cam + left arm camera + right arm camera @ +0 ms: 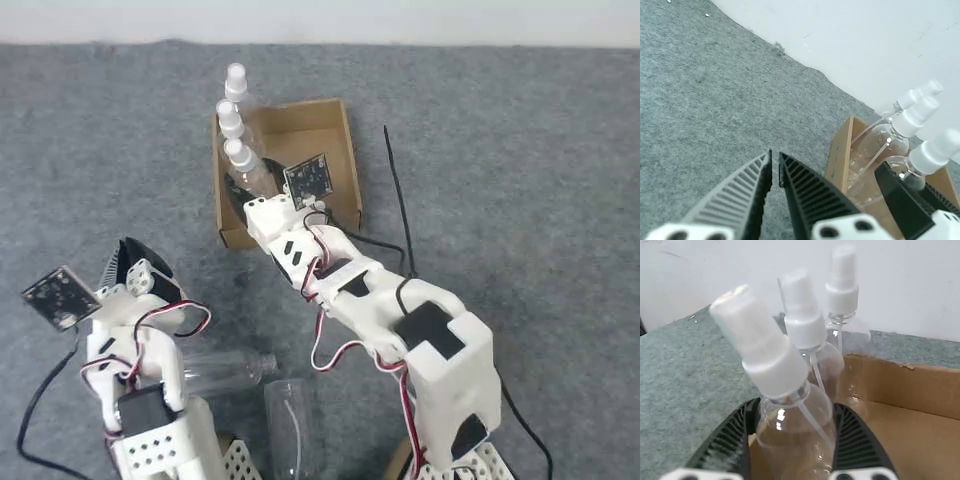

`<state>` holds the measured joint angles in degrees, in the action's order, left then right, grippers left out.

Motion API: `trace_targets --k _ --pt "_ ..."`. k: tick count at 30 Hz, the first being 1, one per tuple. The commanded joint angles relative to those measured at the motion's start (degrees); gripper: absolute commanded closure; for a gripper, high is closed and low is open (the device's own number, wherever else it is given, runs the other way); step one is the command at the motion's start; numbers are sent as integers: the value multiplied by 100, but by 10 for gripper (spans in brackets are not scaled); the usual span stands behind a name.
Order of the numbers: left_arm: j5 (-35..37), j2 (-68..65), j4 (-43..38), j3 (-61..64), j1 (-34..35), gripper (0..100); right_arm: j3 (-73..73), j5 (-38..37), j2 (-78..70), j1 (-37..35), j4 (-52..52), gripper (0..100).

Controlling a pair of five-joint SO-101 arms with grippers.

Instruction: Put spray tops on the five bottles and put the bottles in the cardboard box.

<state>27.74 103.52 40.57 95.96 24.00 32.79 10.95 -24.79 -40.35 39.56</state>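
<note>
Right pincer (795, 440) clamped on capped bottle (785, 405), held neck-up at cardboard box (352, 170), upper centre, evidently for lowering beside two others (812, 335). Left pincer (775, 165) together, empty, lower left.

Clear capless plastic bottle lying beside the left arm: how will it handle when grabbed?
The clear capless plastic bottle lies on its side and looks round, so a nudge probably rolls it. It looks empty and thin-walled: likely light, may squash under a firm grip.
</note>
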Motion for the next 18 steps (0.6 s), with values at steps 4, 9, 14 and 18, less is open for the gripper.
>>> trace_targets --k 4,9,14,18 --pt "-53 114 -167 -57 44 974 -273 9 -13 57 66 987" --pt "-53 114 -167 -57 44 974 -273 9 -22 57 48 958" --pt "-53 114 -167 -57 44 974 -273 9 -31 4 -13 831" --pt "-53 114 -167 -57 44 974 -273 9 22 -119 -400 811"
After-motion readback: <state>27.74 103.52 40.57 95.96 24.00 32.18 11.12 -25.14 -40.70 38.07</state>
